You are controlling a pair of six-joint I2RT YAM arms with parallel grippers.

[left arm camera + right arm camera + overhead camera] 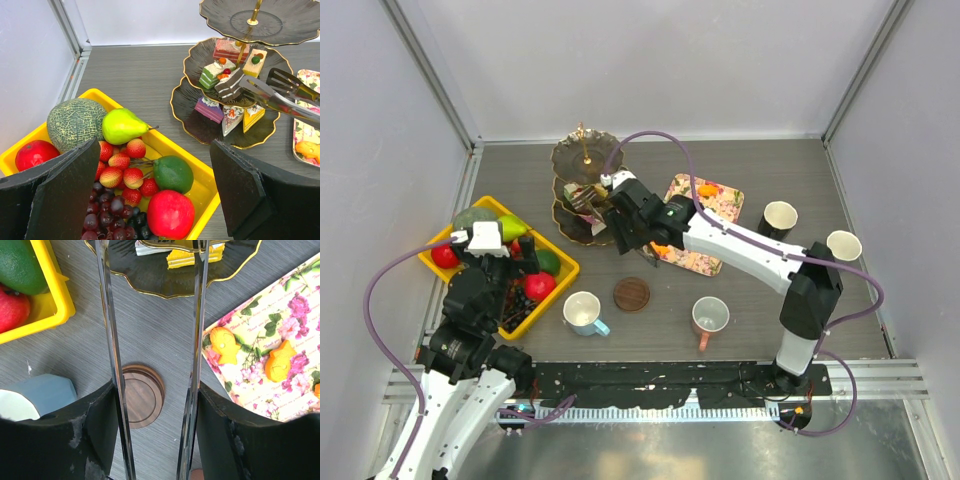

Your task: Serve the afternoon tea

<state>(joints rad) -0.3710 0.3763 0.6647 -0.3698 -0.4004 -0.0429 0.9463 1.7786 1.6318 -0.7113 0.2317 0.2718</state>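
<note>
Open tabletop (770, 165) spans the top view's upper right. The three-tier stand (582, 155), yellow crate (565, 268) and floral tray (725, 198) block the left and centre, and the white mug (582, 312) and pinkish mug (710, 316) block the lower middle.

The tongs (198, 315) shoot past the top edge, tips out of sight; stand (150, 275) cropped there too; floral tray (306, 100) sliced off right; white mug (40, 395) half-hidden.

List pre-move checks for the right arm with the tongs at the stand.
1. Right tool shut on tongs: ok.
2. Tong tips at dark cake slice, by the stand's middle tier: ok.
3. Slice firmly clamped: cannot tell.
4. Left tool open over yellow crate, apart from the stand: ok.
5. White mug and pinkish mug upright, apart from the right arm: ok.
</note>
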